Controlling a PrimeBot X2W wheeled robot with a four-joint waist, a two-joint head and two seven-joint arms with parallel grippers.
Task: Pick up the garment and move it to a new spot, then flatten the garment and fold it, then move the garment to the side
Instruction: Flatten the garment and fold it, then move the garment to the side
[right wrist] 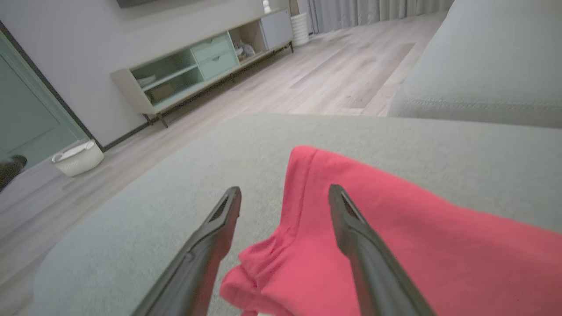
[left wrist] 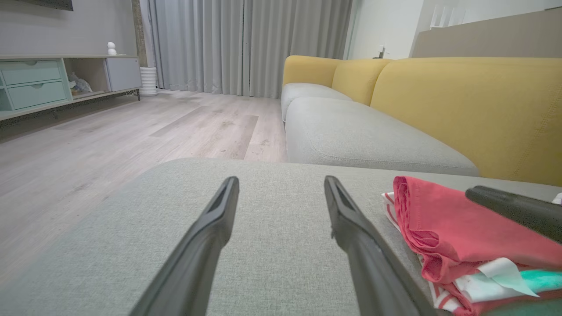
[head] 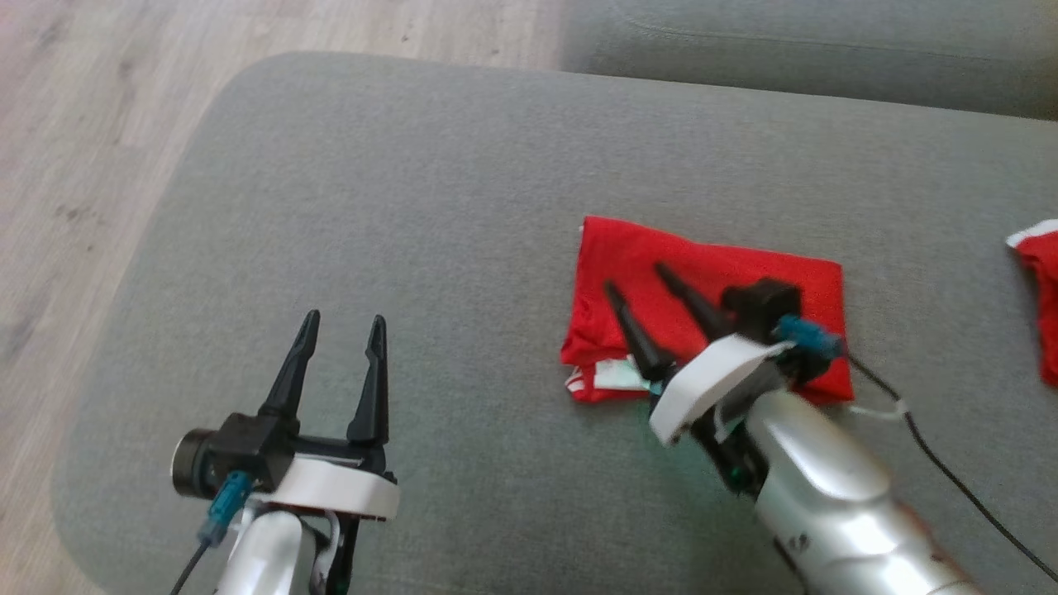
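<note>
Hanging at the lower left of the head view, the left claw is sitting over bare grey cushion, its two dark fingers spread apart and gripping nothing. Wooden floor is showing past the cushion's rounded left edge. Moving right, the garment is lying folded into a red rectangle on the cushion, well apart from the left claw, with white and teal layers peeking out at its near left corner. The right claw is reaching in over it from the lower right, fingers parted and pointing up-left across the red cloth, clamping nothing. In its own wrist view one finger is lying over the fabric and the other is standing beside the folded edge, over grey. Whether the tips are pressing on the cloth, I cannot tell. Further right, a second red cloth is poking in at the view's edge.
</note>
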